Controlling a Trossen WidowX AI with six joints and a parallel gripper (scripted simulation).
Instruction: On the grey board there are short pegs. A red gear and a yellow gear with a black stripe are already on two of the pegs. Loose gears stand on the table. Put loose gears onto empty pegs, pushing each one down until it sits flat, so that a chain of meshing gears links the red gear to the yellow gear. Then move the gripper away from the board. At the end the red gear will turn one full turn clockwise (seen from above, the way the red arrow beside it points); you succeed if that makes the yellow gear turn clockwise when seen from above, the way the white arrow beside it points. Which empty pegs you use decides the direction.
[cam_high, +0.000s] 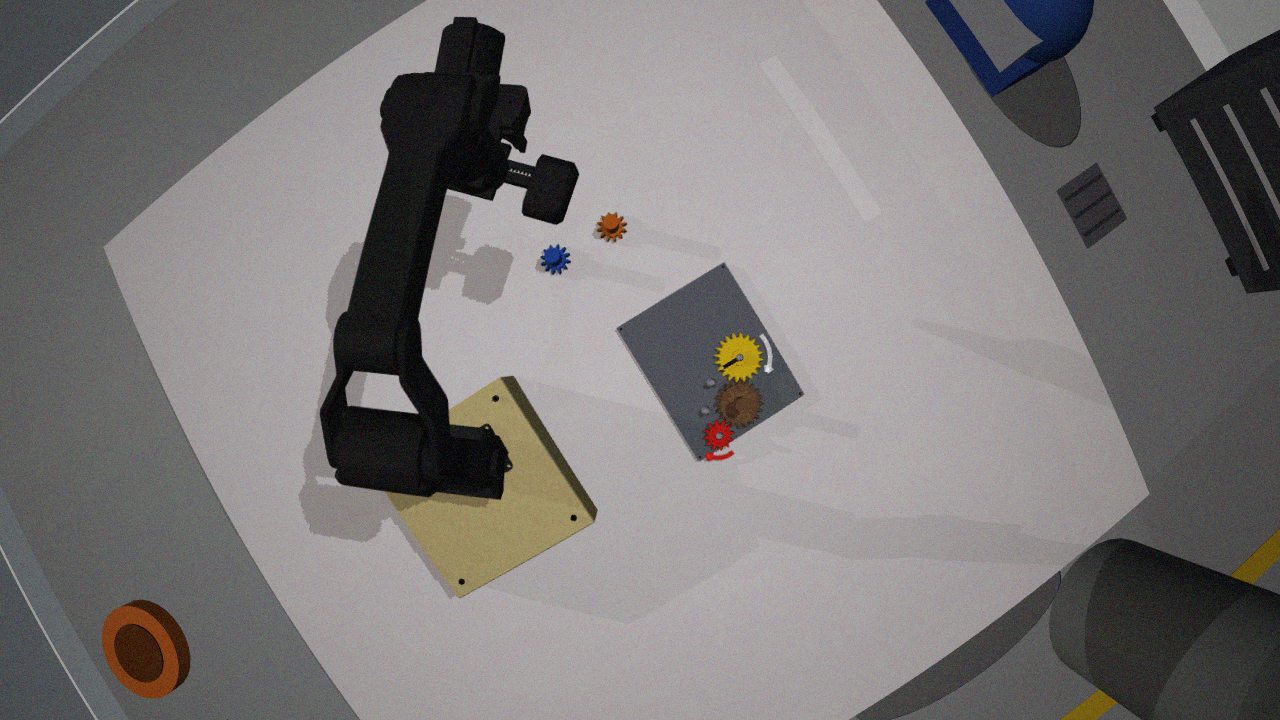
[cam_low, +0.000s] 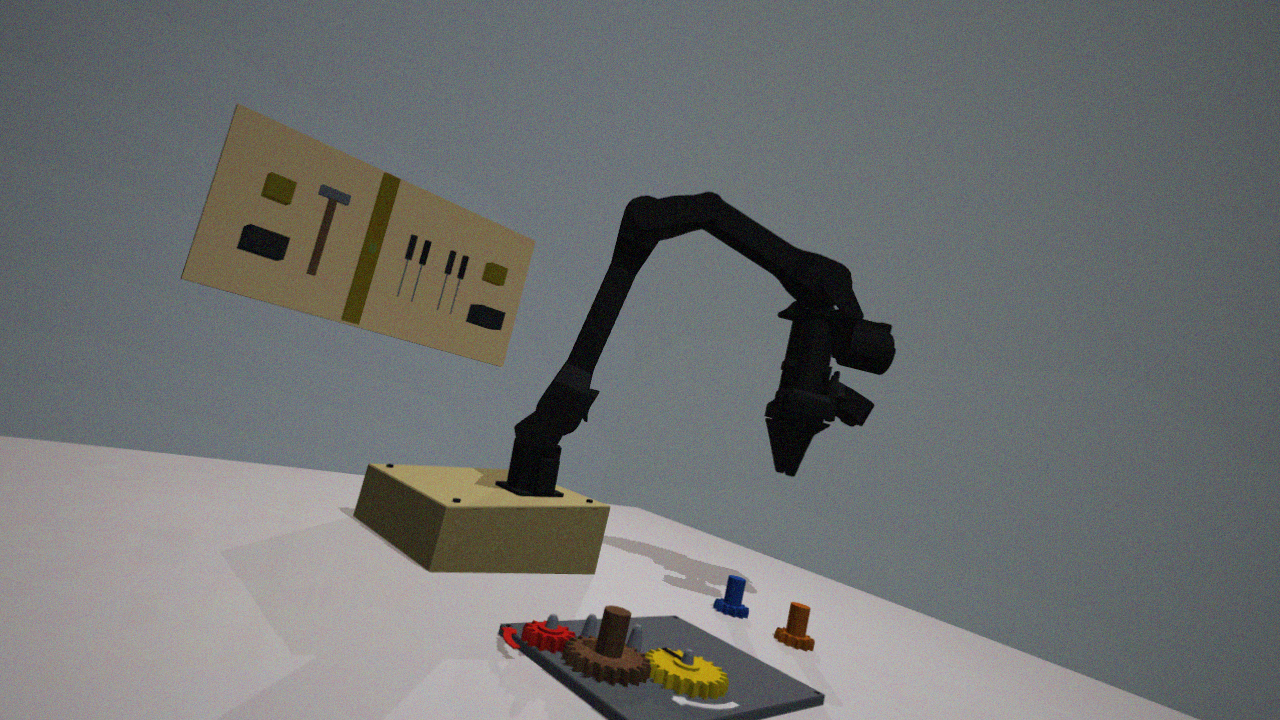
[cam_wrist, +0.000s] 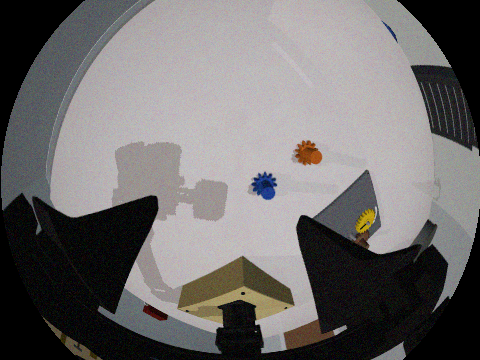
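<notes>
On the grey board (cam_high: 671, 331) (cam_low: 762, 680) (cam_wrist: 345, 204), the brown gear (cam_high: 750, 395) (cam_low: 614, 632) sits between the red gear (cam_high: 725, 433) (cam_low: 539, 637) and the yellow gear (cam_high: 744, 344) (cam_low: 709, 682) (cam_wrist: 369, 219). Its teeth appear to meet both, and it looks flat. Two empty pegs show beside it, one (cam_high: 709, 382) near the yellow gear and one (cam_high: 704, 411) near the red gear. The blue gear (cam_high: 554, 258) (cam_low: 734, 591) (cam_wrist: 263, 184) and orange gear (cam_high: 611, 226) (cam_low: 798, 619) (cam_wrist: 306, 152) stand loose on the table. My gripper (cam_low: 786, 471) (cam_wrist: 228, 214) is open and empty, high above the table, away from the board.
The tan base block (cam_high: 528, 528) (cam_low: 519, 541) (cam_wrist: 220, 285) carries the arm, left of the board in the top view. A tool panel (cam_low: 304, 161) stands behind. An orange ring (cam_high: 120, 640) and a dark cylinder (cam_high: 1163, 617) lie beyond the table edges.
</notes>
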